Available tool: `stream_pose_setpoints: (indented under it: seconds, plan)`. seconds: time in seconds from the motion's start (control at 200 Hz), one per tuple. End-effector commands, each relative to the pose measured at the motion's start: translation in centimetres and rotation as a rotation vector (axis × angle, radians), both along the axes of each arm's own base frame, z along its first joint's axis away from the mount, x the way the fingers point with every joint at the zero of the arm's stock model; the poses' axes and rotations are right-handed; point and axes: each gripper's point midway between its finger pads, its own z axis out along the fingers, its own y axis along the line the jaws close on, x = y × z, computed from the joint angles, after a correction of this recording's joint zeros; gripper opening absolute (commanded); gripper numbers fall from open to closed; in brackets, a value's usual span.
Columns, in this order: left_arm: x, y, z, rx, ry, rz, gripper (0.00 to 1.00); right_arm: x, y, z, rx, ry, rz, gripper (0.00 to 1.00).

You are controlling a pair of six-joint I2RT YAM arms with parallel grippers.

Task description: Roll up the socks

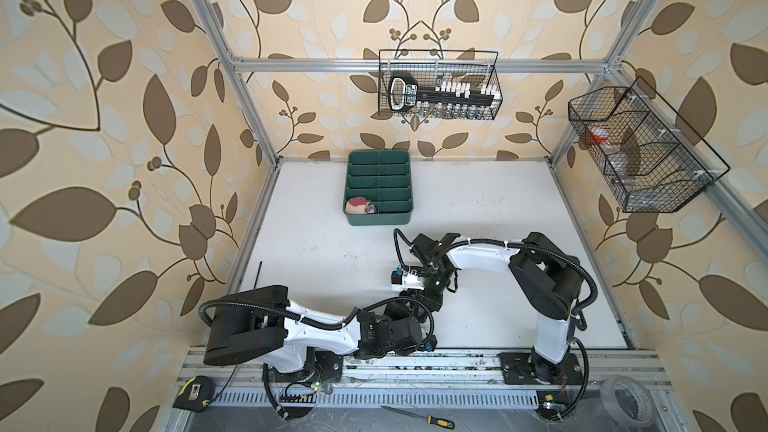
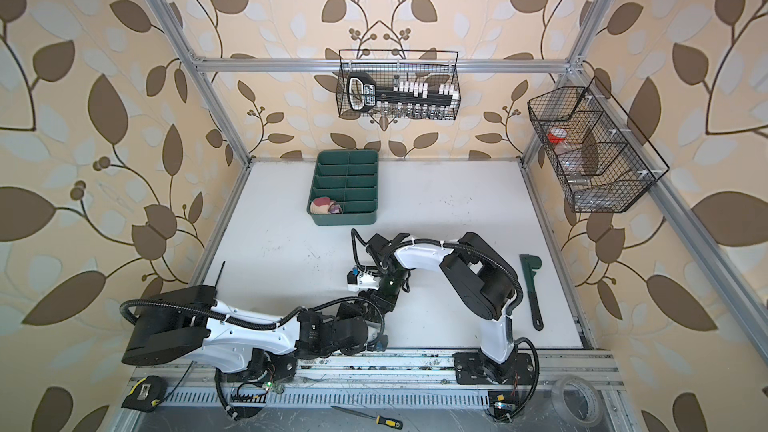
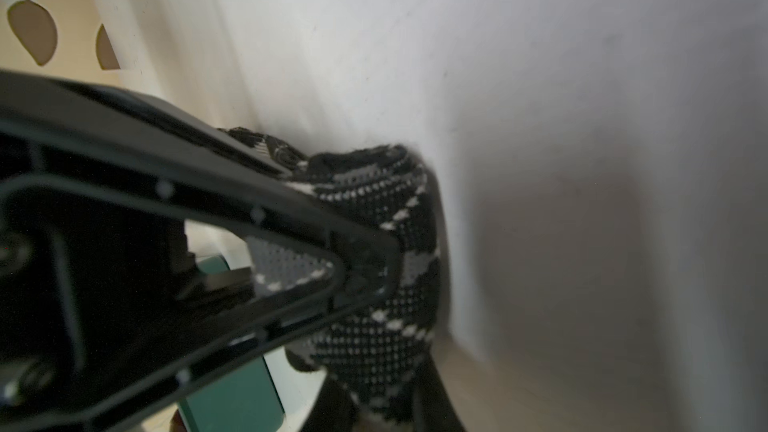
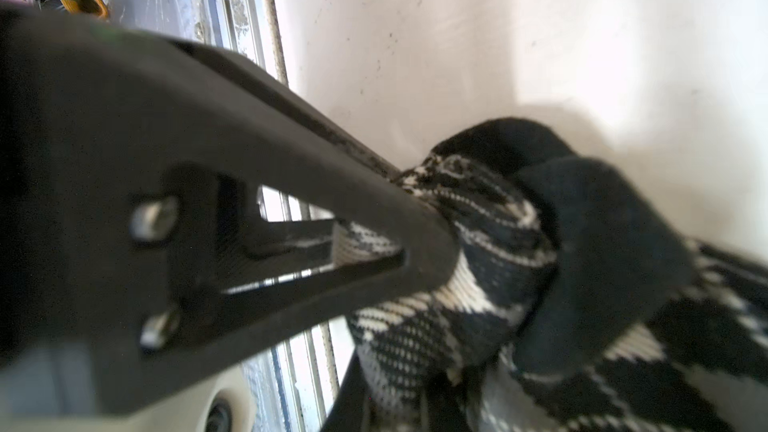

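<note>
The black-grey-white argyle sock is bunched into a lump just above the white table, and both grippers grip it. My left gripper is shut on one side of the sock. My right gripper is shut on the sock from the other side, beside its black folded cuff. In both top views the two wrists meet at the front middle of the table and hide this sock. The beige and maroon sock lies rolled up in the front left compartment of the green divided tray.
A green pipe wrench lies on the table to the right of the right arm. Wire baskets hang on the back and right walls. A tape measure, screwdriver and tape roll lie past the front rail.
</note>
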Motion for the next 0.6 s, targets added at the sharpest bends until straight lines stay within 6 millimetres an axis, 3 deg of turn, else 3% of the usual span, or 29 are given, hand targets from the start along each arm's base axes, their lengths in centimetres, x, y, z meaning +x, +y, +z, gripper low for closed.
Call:
stream_pose_setpoints:
  seconds: [0.0, 0.11, 0.195, 0.29, 0.335, 0.43, 0.595]
  plan:
    - [-0.1, -0.8, 0.4, -0.050, 0.021, 0.014, 0.08, -1.4, -1.5, -0.9, -0.052, 0.034, 0.031, 0.06]
    - [-0.4, -0.7, 0.4, -0.055, 0.044, 0.017, 0.00, -1.2, -1.6, -1.0, -0.056, 0.024, 0.027, 0.08]
    - [-0.9, -0.6, 0.3, -0.040, 0.080, 0.017, 0.00, -0.8, -1.7, -1.1, -0.061, 0.001, 0.025, 0.12]
    - [-1.5, -0.2, 0.1, -0.012, 0.128, 0.019, 0.00, 0.4, -1.9, -1.2, -0.087, -0.072, 0.014, 0.23]
    - [-1.8, -0.1, 0.1, -0.004, 0.150, 0.017, 0.00, 1.3, -2.0, -1.0, -0.091, -0.123, 0.008, 0.34]
    - [-2.6, 0.0, 0.1, 0.003, 0.210, 0.021, 0.00, 3.2, -2.4, 0.4, -0.073, -0.226, -0.028, 0.47]
    - [-4.0, -0.4, 0.2, -0.008, 0.327, 0.059, 0.00, 8.6, -5.4, 4.6, -0.078, -0.505, -0.184, 0.55]
